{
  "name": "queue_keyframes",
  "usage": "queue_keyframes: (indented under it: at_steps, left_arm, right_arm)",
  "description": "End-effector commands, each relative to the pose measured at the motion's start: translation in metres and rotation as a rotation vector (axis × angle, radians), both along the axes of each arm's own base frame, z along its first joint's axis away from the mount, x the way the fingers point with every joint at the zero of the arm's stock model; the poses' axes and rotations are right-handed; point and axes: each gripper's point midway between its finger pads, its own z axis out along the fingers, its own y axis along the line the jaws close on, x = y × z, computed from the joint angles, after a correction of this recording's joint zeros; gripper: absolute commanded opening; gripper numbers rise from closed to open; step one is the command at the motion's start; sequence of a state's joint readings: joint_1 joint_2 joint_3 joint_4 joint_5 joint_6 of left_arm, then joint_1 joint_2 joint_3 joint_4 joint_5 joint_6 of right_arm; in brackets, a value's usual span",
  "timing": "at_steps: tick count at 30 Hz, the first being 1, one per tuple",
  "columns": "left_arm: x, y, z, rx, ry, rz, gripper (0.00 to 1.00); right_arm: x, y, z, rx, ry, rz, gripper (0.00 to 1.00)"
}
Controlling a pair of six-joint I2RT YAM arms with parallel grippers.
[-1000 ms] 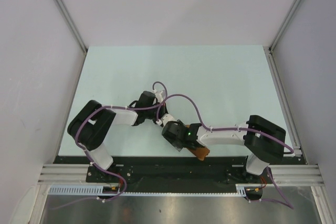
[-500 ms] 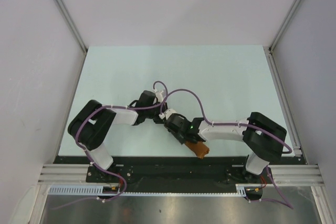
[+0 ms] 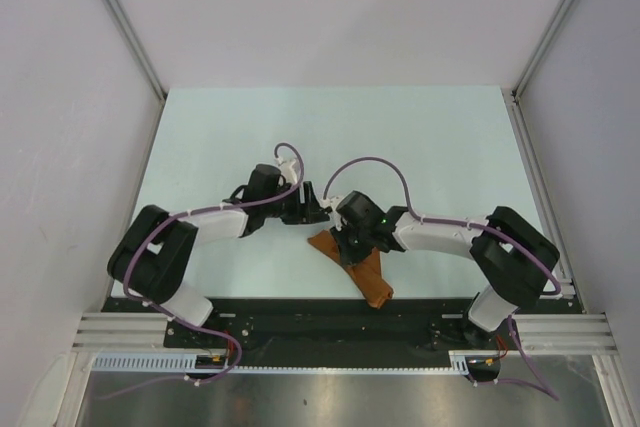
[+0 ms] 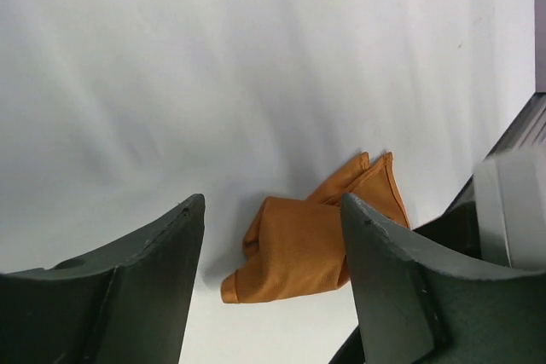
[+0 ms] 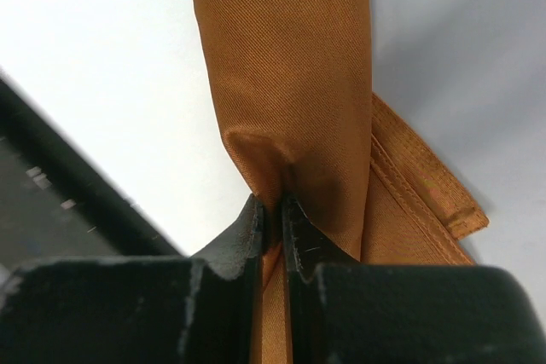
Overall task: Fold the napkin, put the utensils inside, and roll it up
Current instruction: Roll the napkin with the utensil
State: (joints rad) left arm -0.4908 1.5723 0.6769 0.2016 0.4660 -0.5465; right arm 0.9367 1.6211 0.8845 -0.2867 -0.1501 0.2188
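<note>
Near the front edge of the pale table (image 3: 450, 147), one rust-orange napkin (image 3: 372, 282) is lying bunched into a narrow, creased strip. Its near end is reaching the black strip (image 3: 260, 309) that is running along the table's edge.

Two arms are leaning in from either side, each carrying one purple cable (image 3: 375, 162), and their two grippers are meeting over the cloth near the table's middle.

From above, the right gripper (image 3: 350, 247) is covering the napkin's middle, so its grip is hidden there. The left gripper (image 3: 312, 213) is hanging just beside the cloth's far end.

The right wrist camera is showing what the overhead one is not. The right gripper (image 5: 273, 206) is pinching a raised fold of the napkin (image 5: 290, 83), its jaws nearly meeting with only the fabric between them. A hemmed edge of the cloth is lying flat on the table to one side.

The left wrist camera is showing the left gripper (image 4: 273, 210) with its jaws standing wide apart and gripping nothing. The napkin (image 4: 299, 245) is lying on the table beyond the two dark fingers (image 4: 153, 262), apart from both.
</note>
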Motion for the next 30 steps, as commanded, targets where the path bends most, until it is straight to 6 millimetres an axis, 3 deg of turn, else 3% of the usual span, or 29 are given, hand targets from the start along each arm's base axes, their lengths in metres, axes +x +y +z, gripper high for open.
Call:
queue_keyframes:
  at_steps: [1, 8, 12, 22, 23, 26, 27, 30]
  left_arm:
    - [-0.002, 0.008, 0.013, -0.006, -0.080, 0.001, 0.70]
    - [-0.024, 0.007, 0.005, -0.048, -0.040, -0.028, 0.70]
    - [-0.037, 0.000, 0.002, -0.082, -0.018, -0.059, 0.70]
    - [-0.047, -0.023, 0.001, -0.138, 0.005, -0.081, 0.68]
    - [-0.047, -0.024, 0.000, -0.139, 0.009, -0.083, 0.66]
    - [-0.045, -0.025, -0.005, -0.138, 0.020, -0.078, 0.46]
    - [-0.044, -0.026, -0.006, -0.137, 0.024, -0.077, 0.34]
    - [-0.042, -0.028, -0.010, -0.133, 0.035, -0.078, 0.16]
  right_arm:
    - [-0.035, 0.010, 0.018, 0.177, 0.241, 0.055, 0.00]
    - [-0.017, 0.001, 0.026, 0.292, 0.343, 0.028, 0.00]
    - [-0.012, -0.006, 0.015, 0.308, 0.404, 0.014, 0.00]
    - [-0.007, -0.012, 0.006, 0.369, 0.492, 0.009, 0.00]
    - [-0.006, -0.013, 0.005, 0.369, 0.492, 0.007, 0.00]
    - [-0.004, -0.015, 0.007, 0.371, 0.487, 0.003, 0.00]
    - [-0.004, -0.015, 0.007, 0.370, 0.487, 0.003, 0.00]
    - [0.000, -0.019, 0.010, 0.360, 0.474, -0.006, 0.00]
